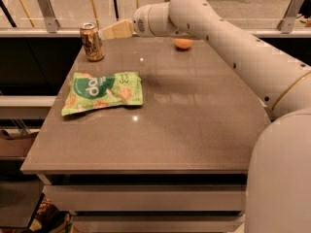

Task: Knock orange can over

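Upright, the orange can (91, 41) stands at the far left corner of the desk (194, 110). Just right of it hovers the hand (104, 32); whether it is apart or together cannot be told.

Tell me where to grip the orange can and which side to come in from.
Grip the orange can around its mid-body, coming from the right of the camera view. It stands upright near the table's far left corner, so its round wall is exposed, and the gripper hovers just right of its top. The green snack bag lies nearer the camera, off that path.
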Controlling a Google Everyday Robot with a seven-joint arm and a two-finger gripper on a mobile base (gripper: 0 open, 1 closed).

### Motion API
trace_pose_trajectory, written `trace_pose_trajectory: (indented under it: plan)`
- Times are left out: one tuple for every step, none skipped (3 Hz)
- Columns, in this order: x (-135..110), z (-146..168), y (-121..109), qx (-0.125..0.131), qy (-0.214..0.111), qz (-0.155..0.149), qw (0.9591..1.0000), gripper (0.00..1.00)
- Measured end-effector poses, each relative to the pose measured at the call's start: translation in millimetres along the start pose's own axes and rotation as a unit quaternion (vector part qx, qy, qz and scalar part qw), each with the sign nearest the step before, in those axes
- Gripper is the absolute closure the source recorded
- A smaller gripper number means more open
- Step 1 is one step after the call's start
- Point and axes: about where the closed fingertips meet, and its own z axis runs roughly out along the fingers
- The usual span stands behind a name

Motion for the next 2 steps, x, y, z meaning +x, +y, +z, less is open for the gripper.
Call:
trace_pose_trajectory:
  plan:
    - [-1,18,15,-0.018,-0.014,0.003,0.9997,0.00]
    - [-5,39,28,-0.024,-0.034,0.006,0.9991,0.00]
